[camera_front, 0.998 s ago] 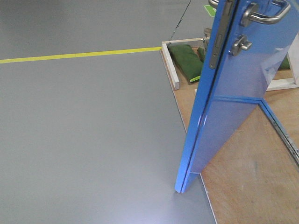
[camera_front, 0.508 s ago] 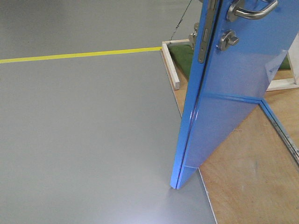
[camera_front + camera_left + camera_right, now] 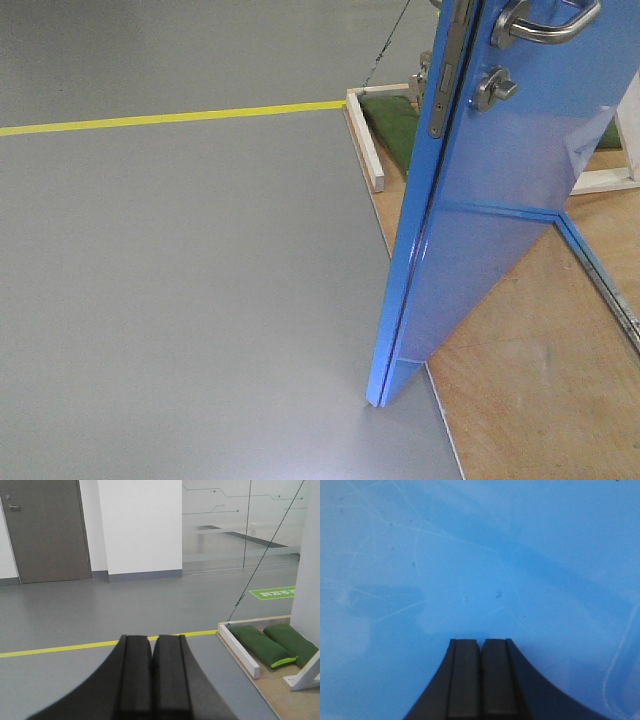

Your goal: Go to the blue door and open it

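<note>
The blue door (image 3: 500, 210) stands ajar in the front view, its edge towards me, with a silver lever handle (image 3: 545, 22), a round thumb-turn (image 3: 494, 90) below it and a metal latch plate (image 3: 440, 90) on the edge. Its lower corner rests near the grey floor. My right gripper (image 3: 481, 641) is shut and empty, its tips right up against the scratched blue door face (image 3: 470, 555), which fills that view. My left gripper (image 3: 152, 638) is shut and empty, pointing over the open floor to the left of the door. Neither gripper shows in the front view.
A plywood platform (image 3: 530, 380) lies under the door, edged by a white wooden bar (image 3: 365, 140). Green sandbags (image 3: 257, 644) lie behind the bar. A yellow floor line (image 3: 170, 118) crosses the grey floor. A grey room door (image 3: 45, 530) and a white wall stand far back.
The door's edge swung left across the front view between one second ago and half a second ago, covering most of the green sandbag. Since then it has shifted only slightly back right.
</note>
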Controlling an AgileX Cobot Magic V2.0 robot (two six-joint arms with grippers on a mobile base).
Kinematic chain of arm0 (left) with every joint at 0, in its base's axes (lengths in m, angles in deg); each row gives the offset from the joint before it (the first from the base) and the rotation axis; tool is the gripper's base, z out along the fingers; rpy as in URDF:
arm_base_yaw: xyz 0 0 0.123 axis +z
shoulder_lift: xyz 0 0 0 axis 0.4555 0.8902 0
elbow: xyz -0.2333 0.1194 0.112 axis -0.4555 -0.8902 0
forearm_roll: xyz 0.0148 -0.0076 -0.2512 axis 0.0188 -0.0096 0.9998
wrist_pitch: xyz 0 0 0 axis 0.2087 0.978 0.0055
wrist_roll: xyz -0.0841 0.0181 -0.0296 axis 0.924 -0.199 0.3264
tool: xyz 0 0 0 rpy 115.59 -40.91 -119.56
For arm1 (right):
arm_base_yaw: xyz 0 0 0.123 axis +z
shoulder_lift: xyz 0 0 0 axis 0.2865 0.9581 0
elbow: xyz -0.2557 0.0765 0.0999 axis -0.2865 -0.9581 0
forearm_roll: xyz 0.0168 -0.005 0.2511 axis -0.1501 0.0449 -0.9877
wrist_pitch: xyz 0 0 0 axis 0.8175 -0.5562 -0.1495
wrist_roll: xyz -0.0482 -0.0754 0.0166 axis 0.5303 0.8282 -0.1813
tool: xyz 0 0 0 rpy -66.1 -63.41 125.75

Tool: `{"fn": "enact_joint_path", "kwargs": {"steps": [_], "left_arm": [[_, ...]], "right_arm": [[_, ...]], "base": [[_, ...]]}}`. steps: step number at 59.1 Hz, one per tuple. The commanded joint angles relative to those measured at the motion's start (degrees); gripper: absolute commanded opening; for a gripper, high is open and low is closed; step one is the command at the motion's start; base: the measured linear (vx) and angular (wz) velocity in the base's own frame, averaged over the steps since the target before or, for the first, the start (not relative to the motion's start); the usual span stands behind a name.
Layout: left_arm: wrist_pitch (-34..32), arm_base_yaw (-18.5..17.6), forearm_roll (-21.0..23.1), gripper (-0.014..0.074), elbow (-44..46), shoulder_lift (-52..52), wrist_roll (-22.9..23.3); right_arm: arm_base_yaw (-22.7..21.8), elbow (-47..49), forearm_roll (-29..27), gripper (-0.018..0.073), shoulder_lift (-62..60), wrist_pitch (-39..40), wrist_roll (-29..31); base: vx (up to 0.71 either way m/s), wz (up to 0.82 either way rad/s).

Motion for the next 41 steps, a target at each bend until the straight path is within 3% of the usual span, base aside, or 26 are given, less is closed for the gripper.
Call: {"fn": "enact_joint_path", "kwargs": {"steps": [1,41], "left_arm": [[-4.6,-0.5,0.1,0.0073,1.7,-0.8,0.4],[-4.6,-0.5,0.1,0.0073,1.7,-0.8,0.4]], "right_arm": [[0.1,1.9,-1.4,-0.0001,-2.1,2.3,0.8],[0.1,1.9,-1.4,-0.0001,-2.1,2.3,0.8]], "base": [[0.0,0.0],[0.0,0.02]]}}
